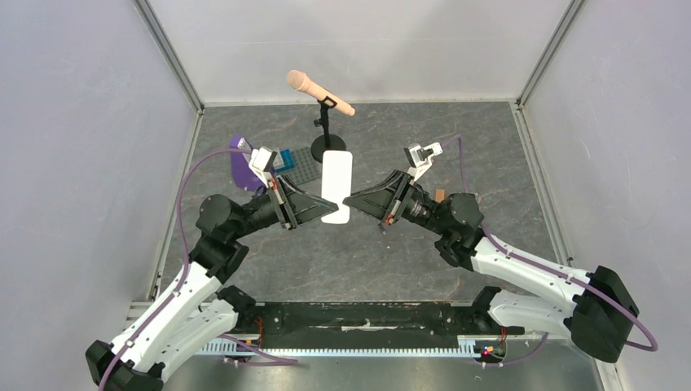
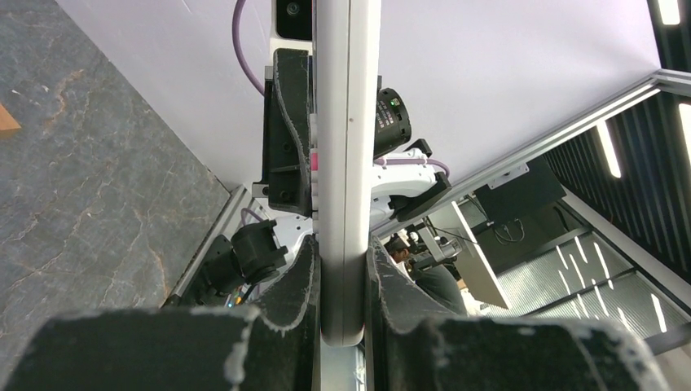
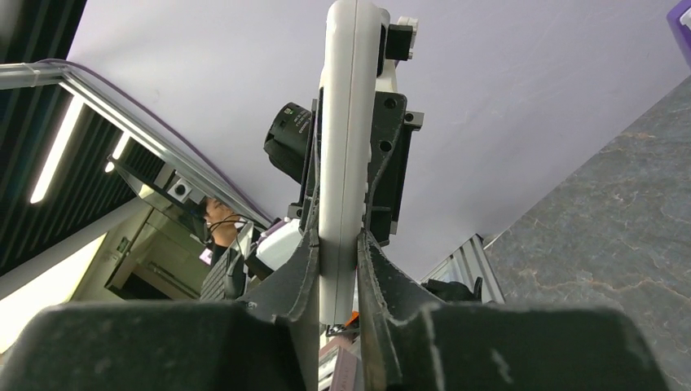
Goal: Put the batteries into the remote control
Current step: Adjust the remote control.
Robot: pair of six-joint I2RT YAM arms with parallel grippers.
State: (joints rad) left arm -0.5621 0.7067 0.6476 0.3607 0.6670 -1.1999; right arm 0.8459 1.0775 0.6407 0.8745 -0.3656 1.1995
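The remote control (image 1: 336, 181) is a white bar held in the air above the middle of the table, its plain white back facing up. My left gripper (image 1: 324, 210) is shut on its near end from the left. My right gripper (image 1: 350, 203) is shut on it from the right. In the left wrist view the remote (image 2: 347, 147) stands edge-on, clamped in the left gripper (image 2: 344, 281). In the right wrist view the remote (image 3: 341, 155) is clamped the same way in the right gripper (image 3: 337, 273). The batteries are out of view.
A pink microphone (image 1: 319, 92) on a black stand (image 1: 327, 143) is just behind the remote. A grey slab (image 1: 298, 167) with a purple stand (image 1: 242, 169) and a blue part (image 1: 285, 158) lies at back left. A small tan block (image 1: 439, 195) sits by the right arm.
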